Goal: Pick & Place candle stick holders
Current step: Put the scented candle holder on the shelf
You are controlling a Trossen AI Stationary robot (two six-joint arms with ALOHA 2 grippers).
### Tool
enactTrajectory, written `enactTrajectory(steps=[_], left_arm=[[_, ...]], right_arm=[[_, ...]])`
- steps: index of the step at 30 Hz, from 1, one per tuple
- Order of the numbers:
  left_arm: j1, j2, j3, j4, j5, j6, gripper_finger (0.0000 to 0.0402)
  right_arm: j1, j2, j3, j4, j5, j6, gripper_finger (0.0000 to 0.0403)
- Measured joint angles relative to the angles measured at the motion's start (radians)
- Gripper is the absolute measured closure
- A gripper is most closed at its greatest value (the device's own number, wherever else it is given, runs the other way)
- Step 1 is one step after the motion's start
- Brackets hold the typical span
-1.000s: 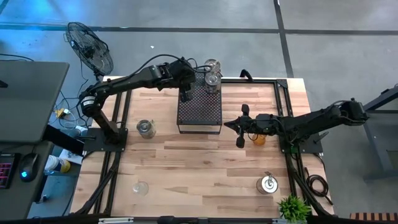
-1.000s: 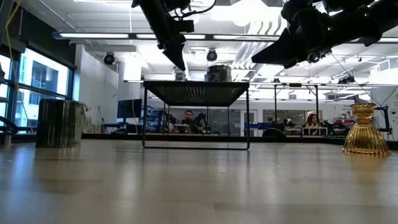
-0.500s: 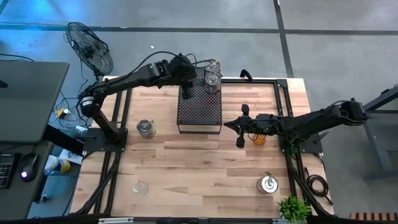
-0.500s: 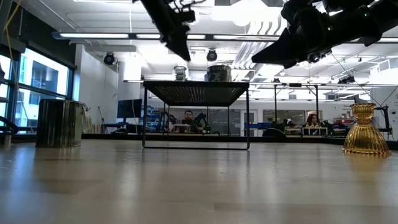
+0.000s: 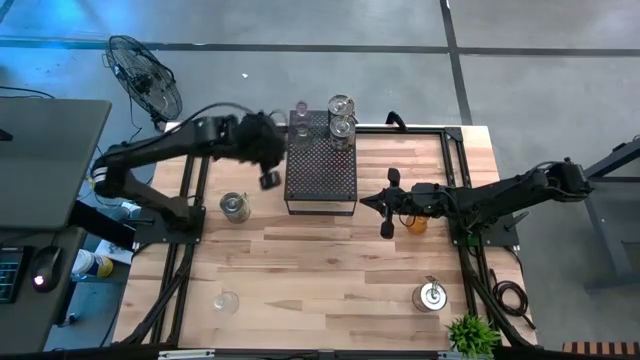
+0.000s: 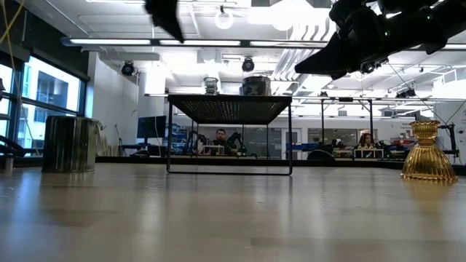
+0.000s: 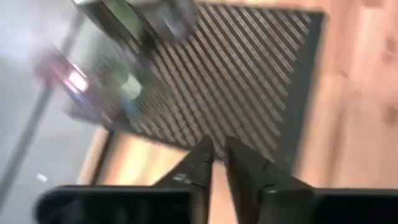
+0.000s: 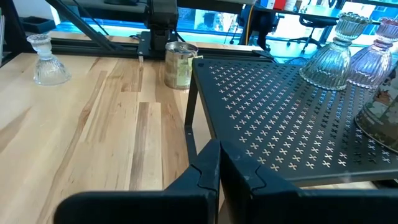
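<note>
Fingers of my left hand [image 5: 268, 178] are pressed together, empty, beside the black rack [image 5: 321, 172]. Nearest loose holder, the silvery cup [image 5: 234, 206], stands just below-left on the worktop [image 5: 320, 260]; I'd spread wide above it, then descend straight. Right hand [image 5: 386, 203] waits, also closed and empty, the amber holder [image 5: 417, 222] just beside it.

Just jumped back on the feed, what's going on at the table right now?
The left gripper is empty, fingers together, off the left edge of the black perforated box. Four candle stick holders stand at the box's far end. The right gripper hangs shut beside the box's right edge, next to the amber holder. Three more holders are out on the wooden table.
</note>
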Motion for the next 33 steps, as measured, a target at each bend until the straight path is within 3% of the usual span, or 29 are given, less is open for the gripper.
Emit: enactTrajectory(steps=[3, 8, 14, 18, 21, 26, 33], left_arm=[[-0.052, -0.060, -0.102, -0.064, 0.012, -0.146, 0.0395], [-0.123, -0.104, -0.256, -0.186, 0.005, -0.419, 0.0369], [-0.133, -0.105, -0.407, -0.231, 0.007, -0.663, 0.0290], [-0.134, -0.097, -0.502, -0.205, 0.006, -0.750, 0.0228], [-0.134, -0.098, -0.550, -0.142, 0.008, -0.787, 0.0207], [-0.134, -0.098, -0.590, -0.104, 0.000, -0.837, 0.0222], [-0.134, -0.098, -0.631, -0.094, 0.044, -0.847, 0.0300]], right_arm=[[0.000, 0.000, 0.000, 0.000, 0.000, 0.000, 0.0401], [0.000, 0.000, 0.000, 0.000, 0.000, 0.000, 0.0402], [0.000, 0.000, 0.000, -0.001, 0.000, 0.000, 0.0402], [0.000, 0.000, 0.000, -0.007, 0.000, 0.000, 0.0401], [0.000, 0.000, 0.000, -0.008, 0.000, 0.000, 0.0402], [0.000, 0.000, 0.000, -0.008, 0.000, 0.000, 0.0401], [0.000, 0.000, 0.000, -0.008, 0.000, -0.007, 0.0401]])
